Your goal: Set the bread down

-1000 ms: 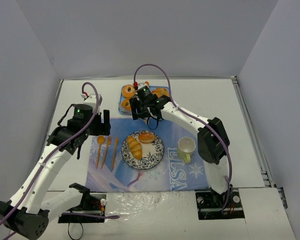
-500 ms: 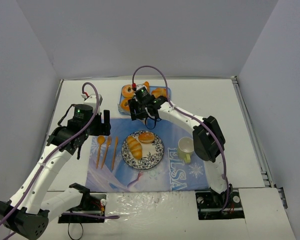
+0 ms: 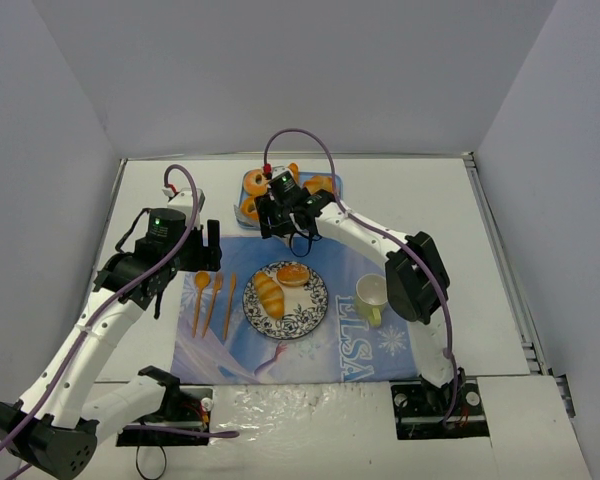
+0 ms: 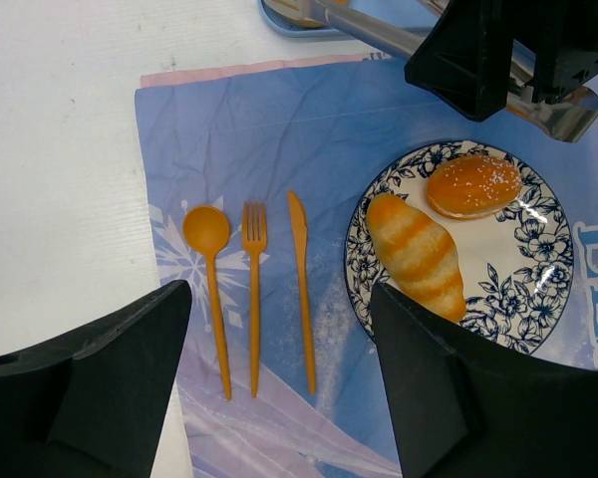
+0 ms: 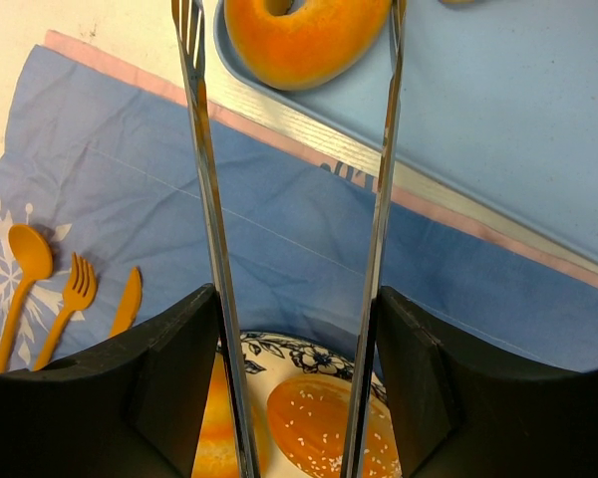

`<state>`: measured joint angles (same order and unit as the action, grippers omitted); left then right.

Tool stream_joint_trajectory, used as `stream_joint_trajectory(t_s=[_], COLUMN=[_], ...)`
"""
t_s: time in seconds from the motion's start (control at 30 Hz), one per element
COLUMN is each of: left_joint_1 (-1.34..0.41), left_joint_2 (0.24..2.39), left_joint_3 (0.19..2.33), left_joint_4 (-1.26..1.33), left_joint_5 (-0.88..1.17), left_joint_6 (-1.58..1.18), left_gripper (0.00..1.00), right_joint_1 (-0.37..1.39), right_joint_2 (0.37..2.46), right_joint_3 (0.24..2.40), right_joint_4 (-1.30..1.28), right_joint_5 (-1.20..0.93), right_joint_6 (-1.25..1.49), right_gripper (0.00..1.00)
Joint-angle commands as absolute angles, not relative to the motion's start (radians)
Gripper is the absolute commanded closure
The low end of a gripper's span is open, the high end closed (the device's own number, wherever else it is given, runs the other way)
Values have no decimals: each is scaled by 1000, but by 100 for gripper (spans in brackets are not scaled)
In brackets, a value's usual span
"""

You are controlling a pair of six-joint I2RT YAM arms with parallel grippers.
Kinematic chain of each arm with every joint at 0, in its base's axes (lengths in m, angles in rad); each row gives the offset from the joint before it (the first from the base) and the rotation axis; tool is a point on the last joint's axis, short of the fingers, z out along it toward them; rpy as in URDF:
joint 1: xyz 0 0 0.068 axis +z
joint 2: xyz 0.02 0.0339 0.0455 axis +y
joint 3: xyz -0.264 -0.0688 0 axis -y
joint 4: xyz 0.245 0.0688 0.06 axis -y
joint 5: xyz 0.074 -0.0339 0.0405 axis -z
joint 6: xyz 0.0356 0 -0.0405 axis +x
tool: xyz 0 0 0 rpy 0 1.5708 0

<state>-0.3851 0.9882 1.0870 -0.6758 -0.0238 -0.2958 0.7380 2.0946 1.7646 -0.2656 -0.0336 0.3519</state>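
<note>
Roll [image 4: 417,254] and seeded bun [image 4: 472,185] already on the plate [image 4: 538,299]. More to fetch, by the look of it: donut [image 5: 304,35] in the far tray [image 5: 538,129], straddled by tongs [image 5: 204,199] clamped in the right pincer [image 5: 297,329]. Left pincer [image 4: 279,299] wide and empty above the cutlery [image 4: 254,289].

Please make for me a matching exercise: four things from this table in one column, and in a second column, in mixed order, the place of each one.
Things:
1. ring donut
2. sesame bun
3. orange fork
4. mug

Places:
A. on the mat, right of the plate
B. on the blue tray
C. on the plate, beside the striped roll
D. between the spoon and the knife

Pairs: 1-B, 2-C, 3-D, 4-A
</note>
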Motion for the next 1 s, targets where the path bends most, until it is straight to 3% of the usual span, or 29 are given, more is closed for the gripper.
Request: stream_joint_trajectory(t_s=[0.0, 0.33, 0.7, 0.97], left_joint_1=[-390, -390, -389, -388], left_joint_2=[982, 984, 986, 985], left_joint_3=[1115, 1115, 1115, 1115], left_joint_4=[-638, -638, -638, -638], left_joint_5=[-30, -28, -28, -28], left_joint_6=[-300, -300, -299, -301], left_gripper=[31, 31, 31, 31], right_joint_1=[726, 721, 721, 719], right_joint_2=[2114, 2117, 2041, 1916], right_joint_3=[1823, 1805, 1764, 1699], right_joint_4=[-222, -224, -226, -229], right_joint_5=[-43, -29, -22, 25], right_joint_6=[360, 360, 356, 350], right_gripper=[43, 47, 77, 82])
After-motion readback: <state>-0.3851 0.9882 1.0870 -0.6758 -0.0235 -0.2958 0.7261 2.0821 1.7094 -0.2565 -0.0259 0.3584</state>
